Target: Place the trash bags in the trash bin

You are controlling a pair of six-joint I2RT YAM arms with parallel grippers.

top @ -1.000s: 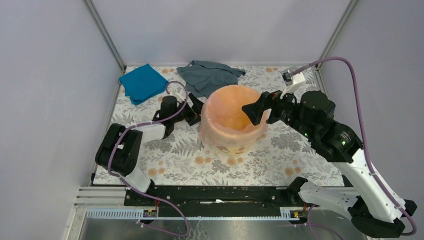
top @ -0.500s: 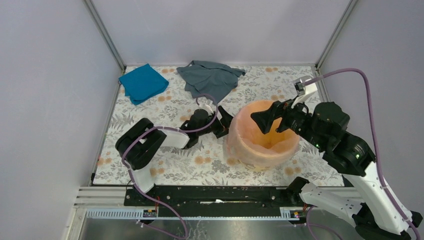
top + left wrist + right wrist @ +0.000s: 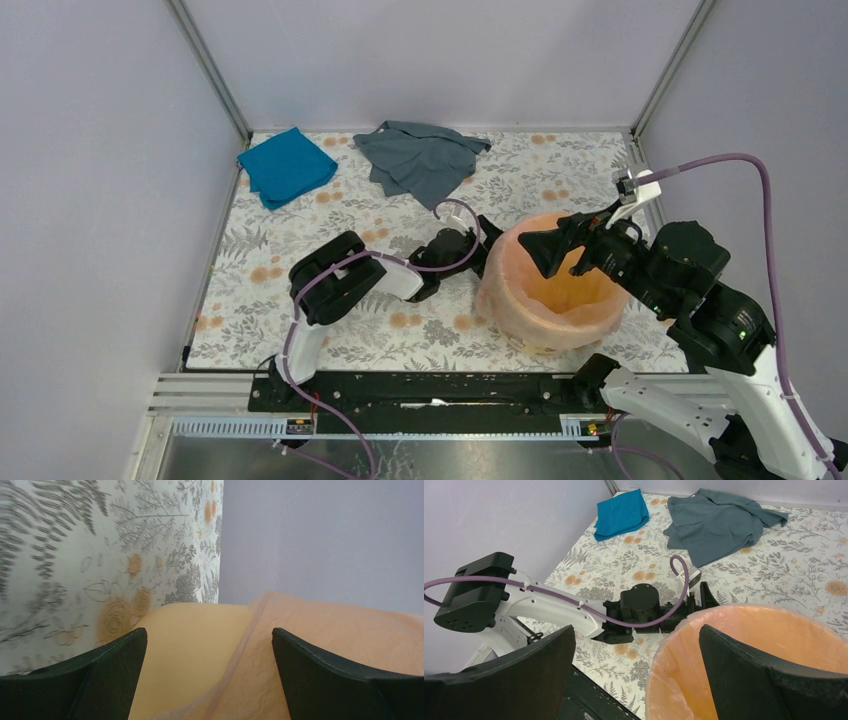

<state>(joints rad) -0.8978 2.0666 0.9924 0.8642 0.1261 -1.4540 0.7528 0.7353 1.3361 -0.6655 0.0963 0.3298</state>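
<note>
Trash bag (image 3: 507, 300) film, thin and pale pink, is already sitting in the trash bin (image 3: 190, 652), so to my eye the main part of the job is looking done. The yellow-orange bucket is standing upright toward the near right part of the flowered worktop (image 3: 300, 225), and the bag is lining its inside, with the mouth turned out over the rim and hanging down the outer wall as a wrinkly skirt. From the left wrist view, that skirt is not covering the wall evenly: a bare patch of orange plastic is showing beside the film's slanting edge. I am guessing that what remains is only tidying the overhang, if anything, and pulling the arms clear. The left jaws are standing wide open, low down and pointing at the bin's left wall, framing that edge of the film without pinching it; whether they are brushing the bucket I cannot tell. The right jaws are also spread wide and gripping nothing, hovering above the bin's open mouth and looking down across it. Well apart from all this, a teal cloth (image 3: 285, 165) and a grey cloth (image 3: 420, 160) are lying at the far side, playing no part.
</note>
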